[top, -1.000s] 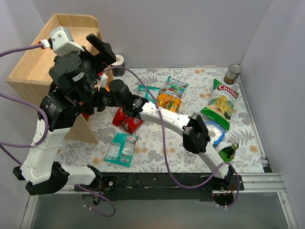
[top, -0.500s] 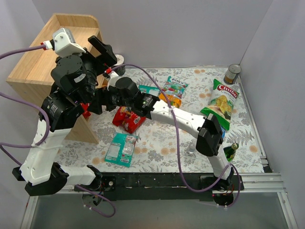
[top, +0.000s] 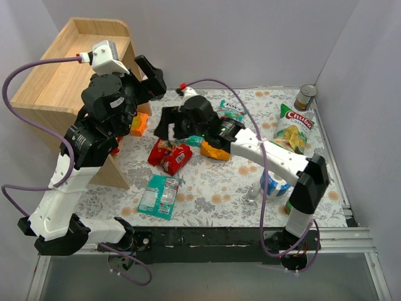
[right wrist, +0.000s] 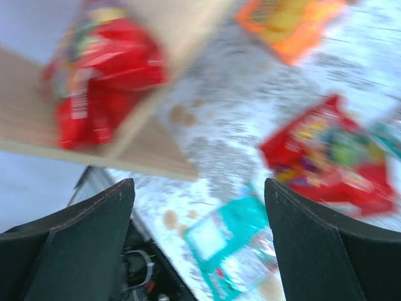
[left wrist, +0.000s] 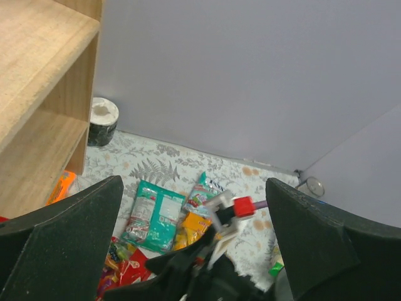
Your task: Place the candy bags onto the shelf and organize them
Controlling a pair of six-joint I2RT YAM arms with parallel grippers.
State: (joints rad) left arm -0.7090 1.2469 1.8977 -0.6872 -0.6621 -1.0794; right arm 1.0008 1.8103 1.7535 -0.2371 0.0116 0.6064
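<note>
**Q:** Two grippers in view. What do they hold?

**A:** Neither holds a thing. My left gripper (left wrist: 193, 185) stands spread wide, raised beside the shelf (left wrist: 37, 63). My right gripper (right wrist: 199, 185) is spread wide too, well above the table (top: 213, 188) near the shelf's foot.

**Q:** And the candy bags?

**A:** One red bag (right wrist: 103, 81) lies on a shelf board, though my right wrist view is blurred. An orange packet (left wrist: 62, 186) sits at the lower board's edge, cut off by the left gripper. Whether it is on the board or the table, I cannot tell. On the table lie another red bag (top: 170, 155) and a teal bag (top: 160, 195) near the front. A second teal bag (left wrist: 153, 216) and an orange-yellow bag (top: 215, 150) are partly covered from above by my right arm (top: 269, 150).
</note>
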